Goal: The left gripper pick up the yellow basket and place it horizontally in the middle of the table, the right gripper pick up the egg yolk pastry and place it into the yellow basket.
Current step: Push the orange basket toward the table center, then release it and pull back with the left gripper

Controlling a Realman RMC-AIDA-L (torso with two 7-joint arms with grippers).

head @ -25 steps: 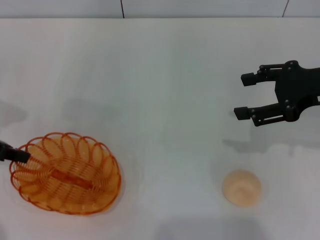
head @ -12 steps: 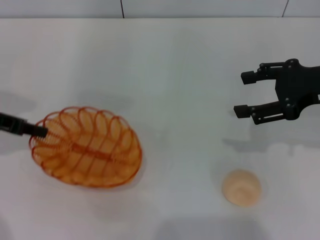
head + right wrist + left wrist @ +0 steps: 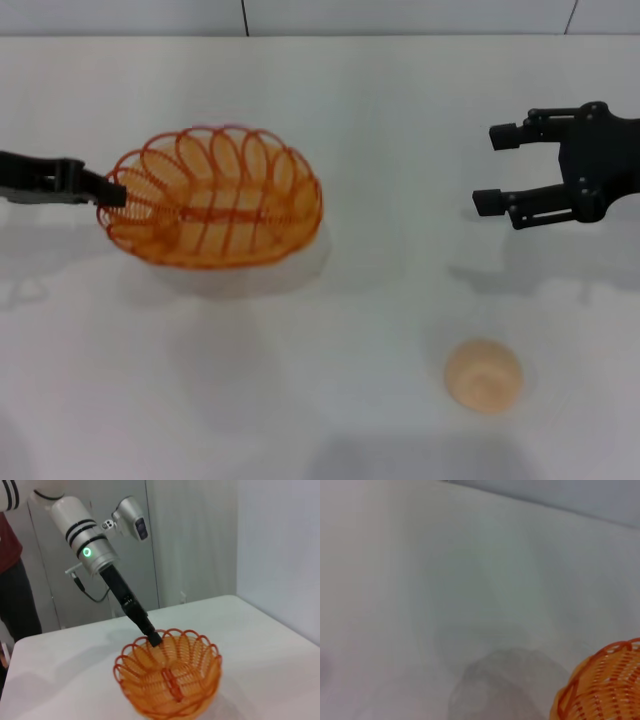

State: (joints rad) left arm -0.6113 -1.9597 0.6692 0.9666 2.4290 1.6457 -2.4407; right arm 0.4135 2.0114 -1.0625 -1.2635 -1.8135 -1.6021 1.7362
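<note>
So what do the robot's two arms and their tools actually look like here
The left tool is a slim black claw on a thin black stem. In the right wrist view that stem meets a silver-white cylinder with black stripes and a glowing green ring light; a thin cable hangs beside it. The right tool is a bulkier black claw with two blunt fingers on linkage bars with visible screws.
</note>
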